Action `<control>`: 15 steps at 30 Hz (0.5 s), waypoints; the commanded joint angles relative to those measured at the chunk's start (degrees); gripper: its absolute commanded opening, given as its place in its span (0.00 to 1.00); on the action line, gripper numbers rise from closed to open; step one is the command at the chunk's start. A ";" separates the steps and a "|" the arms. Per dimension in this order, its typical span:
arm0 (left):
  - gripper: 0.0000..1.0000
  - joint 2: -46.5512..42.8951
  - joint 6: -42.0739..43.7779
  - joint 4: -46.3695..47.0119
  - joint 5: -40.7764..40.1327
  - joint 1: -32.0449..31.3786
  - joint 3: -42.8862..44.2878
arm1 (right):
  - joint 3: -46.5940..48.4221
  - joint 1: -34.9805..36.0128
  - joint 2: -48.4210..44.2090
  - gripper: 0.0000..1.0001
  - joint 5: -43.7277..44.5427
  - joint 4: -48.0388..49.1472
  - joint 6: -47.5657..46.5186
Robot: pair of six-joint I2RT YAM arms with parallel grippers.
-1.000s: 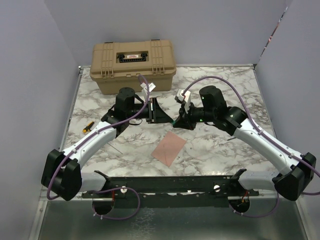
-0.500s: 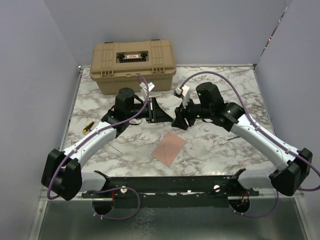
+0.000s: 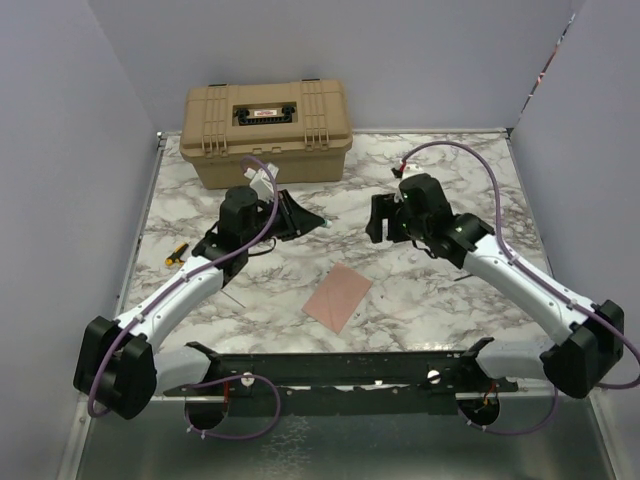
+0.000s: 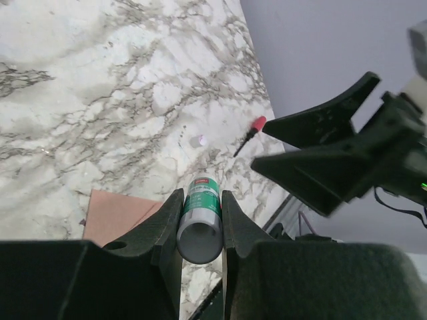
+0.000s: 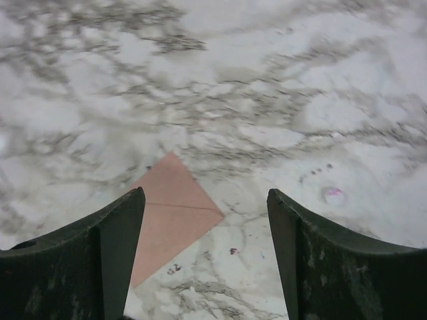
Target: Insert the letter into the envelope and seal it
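The pinkish-brown envelope [image 3: 338, 296] lies flat on the marble table [image 3: 450, 170] near the front middle, and a fold line crosses it in the right wrist view [image 5: 175, 208]. The letter is hidden or out of view. My left gripper [image 3: 305, 215] hovers behind the envelope, shut on a green-and-white glue stick [image 4: 200, 217] that points right, towards the right gripper. My right gripper [image 3: 376, 220] hangs to the right of it, apart from it. Its jaws [image 5: 205, 193] are open and hold nothing above the envelope's far corner.
A tan toolbox [image 3: 266, 130] stands at the back left. A small yellow-handled tool [image 3: 176, 254] lies by the left edge. A small white-pink cap [image 5: 333, 195] and a red-tipped stick [image 4: 251, 131] lie on the marble right of the envelope. Grey walls close in the table.
The grippers met above the envelope before and have drawn apart. The right one opened and pulled back to the right. The left one swung left and back with the glue stick.
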 commanded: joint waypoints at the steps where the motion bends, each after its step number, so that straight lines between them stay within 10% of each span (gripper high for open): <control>1: 0.00 -1.61 1.32 -0.02 -6.28 0.16 -1.76 | -0.31 -5.73 7.31 0.75 15.33 -9.57 12.05; 15: 0.00 0.44 1.15 0.89 -3.72 0.09 -3.28 | -2.52 -15.82 24.89 0.58 9.61 -8.76 14.55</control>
